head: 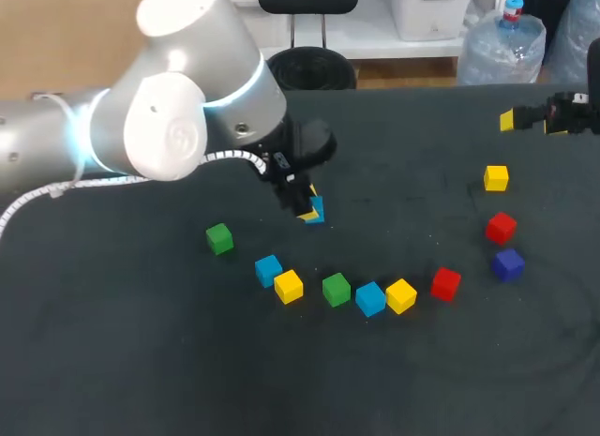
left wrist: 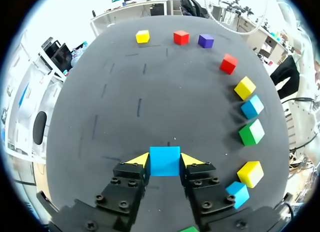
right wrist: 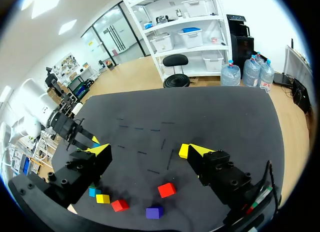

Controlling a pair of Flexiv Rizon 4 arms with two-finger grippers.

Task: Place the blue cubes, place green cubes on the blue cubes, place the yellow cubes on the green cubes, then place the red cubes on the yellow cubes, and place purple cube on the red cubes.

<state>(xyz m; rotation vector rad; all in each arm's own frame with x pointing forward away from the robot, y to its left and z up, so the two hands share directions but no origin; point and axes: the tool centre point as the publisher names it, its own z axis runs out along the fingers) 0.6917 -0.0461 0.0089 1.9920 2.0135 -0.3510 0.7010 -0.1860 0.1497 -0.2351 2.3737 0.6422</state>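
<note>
The left arm [head: 169,117] reaches in over the dark counter [head: 422,380] to about its middle. The left jaws are closed on a small blue cube [left wrist: 165,163], one yellow tip pressed to each of two opposite faces; whether the cube's underside meets the counter cannot be told. The right jaws hang above the far right part of the counter, spread wide and holding nothing. Nearer the front edge, loose cubes lie in a curved row, each singly on the counter. From the robot's left they are: a green cube [head: 218,238], a second blue cube [head: 268,269], a yellow cube [head: 288,286] just beside it, a second green cube [head: 336,289], a third blue cube [head: 370,298], a second yellow cube [head: 400,295], and a red cube [head: 445,283]. Further right sit a purple cube [head: 507,263], a second red cube [head: 501,227] near it, and a third yellow cube [head: 496,177], the one closest to the right jaws.
</note>
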